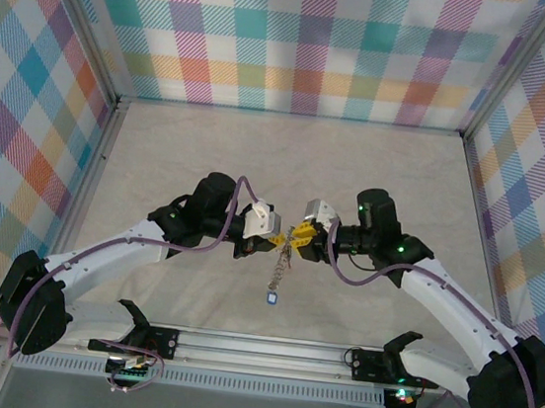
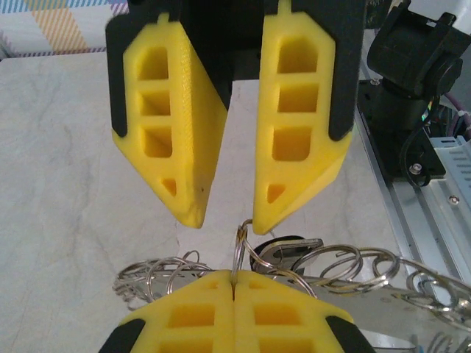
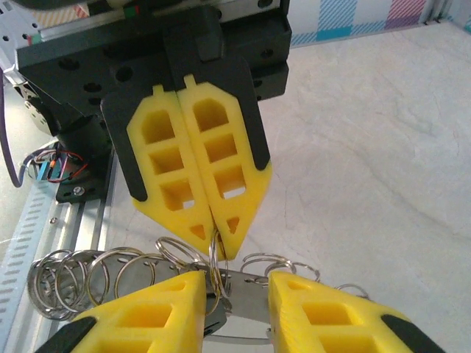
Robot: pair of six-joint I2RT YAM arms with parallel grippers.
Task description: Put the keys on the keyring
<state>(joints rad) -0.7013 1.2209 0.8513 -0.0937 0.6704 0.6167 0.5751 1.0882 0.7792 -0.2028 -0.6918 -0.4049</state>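
Only left claw (image 2: 232, 278) pinches keyring (image 2: 238, 250); right claw (image 3: 235, 287) gapes.

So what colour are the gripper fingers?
Yellow fingers, on black mounts; best seen in the left wrist view.

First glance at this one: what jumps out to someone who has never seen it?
A thin chain dangles over the middle of the table, between two yellow-tipped grippers that meet nose to nose. Up close, the left gripper is shut on the silvery keyring; the right gripper faces it, jaws open.
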